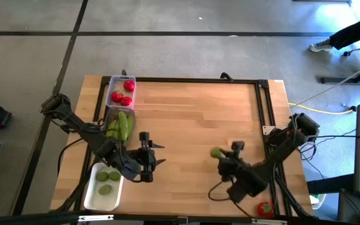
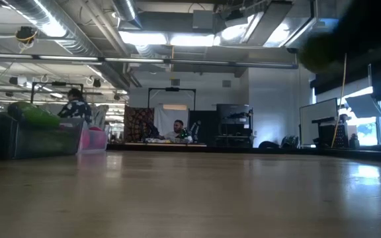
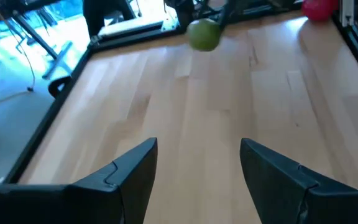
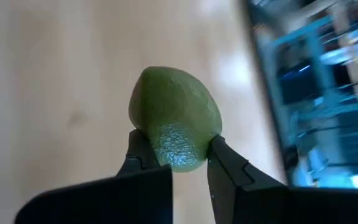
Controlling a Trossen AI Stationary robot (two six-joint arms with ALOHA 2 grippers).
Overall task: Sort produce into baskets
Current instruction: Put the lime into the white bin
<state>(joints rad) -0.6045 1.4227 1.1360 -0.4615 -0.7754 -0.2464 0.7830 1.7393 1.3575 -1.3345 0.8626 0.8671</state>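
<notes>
Tomatoes (image 1: 123, 92), cucumbers (image 1: 121, 125), limes (image 1: 107, 182) in left-edge baskets (image 1: 99, 200); lime (image 1: 216, 152) mid-table.

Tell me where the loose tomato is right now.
In the high view, the tomato lies alone at the table's near right corner, beside the right arm and well apart from the baskets on the left.

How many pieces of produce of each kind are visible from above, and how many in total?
Tomatoes: 4 (3 in the clear basket, 1 at the table's edge)
Cucumbers: 3, as far as visible
Limes: 4 (3 in the white basket, 1 in the right gripper)
Total: 11
</notes>
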